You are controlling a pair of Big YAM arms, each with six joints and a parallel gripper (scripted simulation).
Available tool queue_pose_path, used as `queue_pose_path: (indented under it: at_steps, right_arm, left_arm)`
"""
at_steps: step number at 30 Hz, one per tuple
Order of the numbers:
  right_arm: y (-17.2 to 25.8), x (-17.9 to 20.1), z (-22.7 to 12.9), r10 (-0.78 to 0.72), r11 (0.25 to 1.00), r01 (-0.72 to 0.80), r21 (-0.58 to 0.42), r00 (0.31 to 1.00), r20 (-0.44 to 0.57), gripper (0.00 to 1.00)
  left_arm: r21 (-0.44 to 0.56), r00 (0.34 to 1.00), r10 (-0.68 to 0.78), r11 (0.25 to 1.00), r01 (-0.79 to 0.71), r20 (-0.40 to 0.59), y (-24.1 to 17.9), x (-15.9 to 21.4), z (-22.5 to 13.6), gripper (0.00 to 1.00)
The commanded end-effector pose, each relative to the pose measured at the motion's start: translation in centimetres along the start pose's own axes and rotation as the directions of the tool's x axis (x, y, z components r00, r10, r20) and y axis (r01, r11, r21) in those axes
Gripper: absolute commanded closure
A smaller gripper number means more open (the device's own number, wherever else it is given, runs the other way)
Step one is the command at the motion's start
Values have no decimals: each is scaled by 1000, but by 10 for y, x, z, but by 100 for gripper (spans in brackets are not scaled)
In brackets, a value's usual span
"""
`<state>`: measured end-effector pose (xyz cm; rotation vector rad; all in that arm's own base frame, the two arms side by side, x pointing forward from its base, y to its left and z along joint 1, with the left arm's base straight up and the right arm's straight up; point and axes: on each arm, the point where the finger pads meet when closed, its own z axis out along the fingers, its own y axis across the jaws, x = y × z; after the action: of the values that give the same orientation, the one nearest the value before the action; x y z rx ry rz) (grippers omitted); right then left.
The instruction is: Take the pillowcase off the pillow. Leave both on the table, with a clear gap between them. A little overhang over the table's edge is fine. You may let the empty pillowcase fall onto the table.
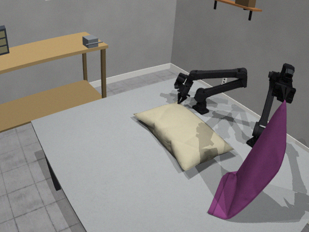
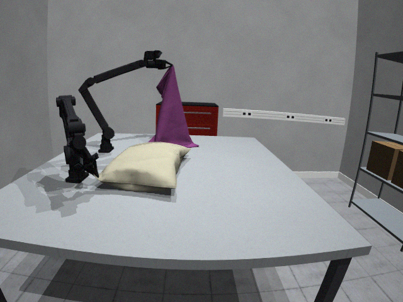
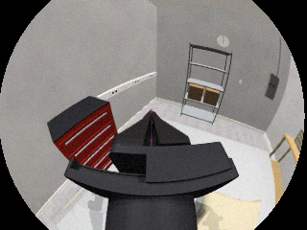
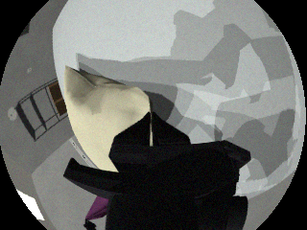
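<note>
The cream pillow (image 1: 174, 122) (image 2: 140, 165) (image 3: 232, 211) (image 4: 103, 115) lies bare on the table (image 1: 105, 169) (image 2: 247, 207). The purple pillowcase (image 1: 261, 159) (image 2: 170, 113) (image 4: 98, 208) is off it, hanging from my left gripper (image 1: 285, 100) (image 2: 170, 65) (image 3: 152, 114), which is shut on its top corner high above the table. The lower end of the pillowcase rests on the table, apart from the pillow in the top view. My right gripper (image 1: 178, 102) (image 2: 97, 176) (image 4: 151, 115) is shut on a corner of the pillow, low by the table. The pillowcase's far side is hidden.
The arm bases stand along the table's wall side. Away from the table are a wooden bench (image 1: 49, 47), a red drawer cabinet (image 2: 203, 120) (image 3: 91, 139) and a shelf rack (image 2: 371, 97) (image 3: 206, 86).
</note>
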<state>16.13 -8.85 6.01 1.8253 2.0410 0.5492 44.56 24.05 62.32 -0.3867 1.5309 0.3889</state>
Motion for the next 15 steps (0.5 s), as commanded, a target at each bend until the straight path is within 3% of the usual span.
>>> queue_pose_path:
  at_steps: [1,15]
  right_arm:
    - [10,-9,-7,-24,1000,24,-15,999,34,98]
    - [10,-9,-7,-23,1000,24,-15,999,34,98]
  left_arm:
    - [17,998,-5,1000,4,55,-8,-32,-14,98]
    - [6,999,-5,1000,5,42,-2,-18,-11,98]
